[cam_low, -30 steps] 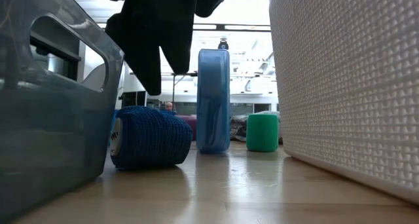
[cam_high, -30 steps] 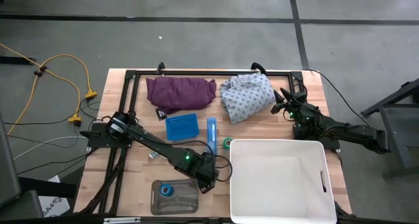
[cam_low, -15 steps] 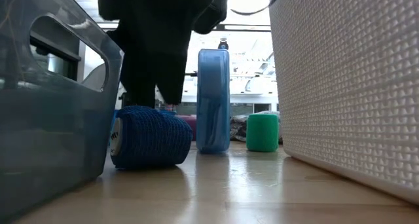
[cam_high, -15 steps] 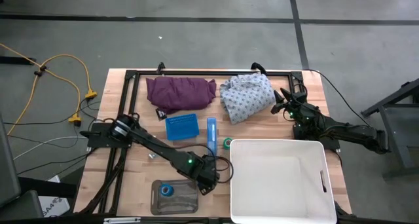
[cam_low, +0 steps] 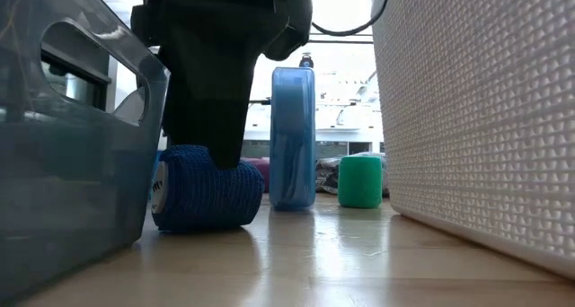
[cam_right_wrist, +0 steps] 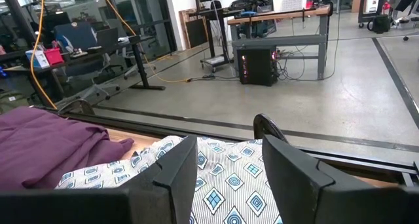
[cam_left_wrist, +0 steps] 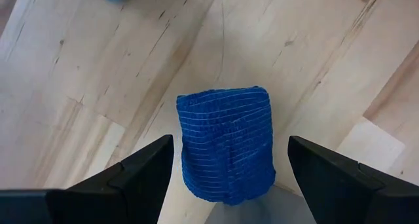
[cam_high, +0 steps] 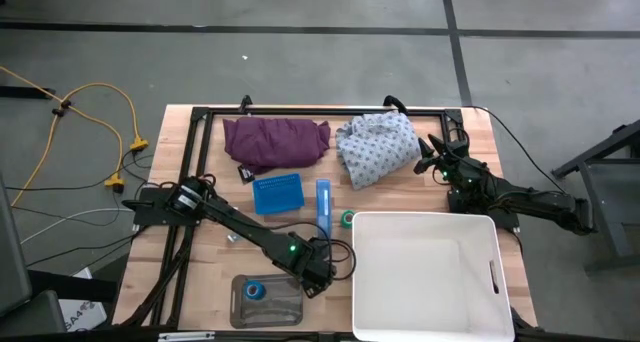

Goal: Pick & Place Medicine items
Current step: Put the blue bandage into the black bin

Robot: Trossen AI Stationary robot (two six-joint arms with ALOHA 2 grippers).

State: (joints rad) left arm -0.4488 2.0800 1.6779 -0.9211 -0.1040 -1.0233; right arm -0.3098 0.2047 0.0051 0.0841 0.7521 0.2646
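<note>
Left wrist view: left pincer (cam_left_wrist: pixel 226 185) spread wide, fingers straddling the dark blue woven bandage roll (cam_left_wrist: pixel 226 144), which lies on its side on the wooden desk (cam_left_wrist: pixel 78 86) near the front edge, not yet grasped. Step: pick. Next: clench, then lift. Right pincer (cam_high: pixel 437 160) idles near the back right corner, partly parted, holding nothing.

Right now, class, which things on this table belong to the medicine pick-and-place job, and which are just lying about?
Part of the job:
blue bandage roll
green roll
blue block
clear bin
white basket
left gripper, open astride the blue bandage roll

Just lying about:
purple cloth
patterned cloth
yellow cable
</note>
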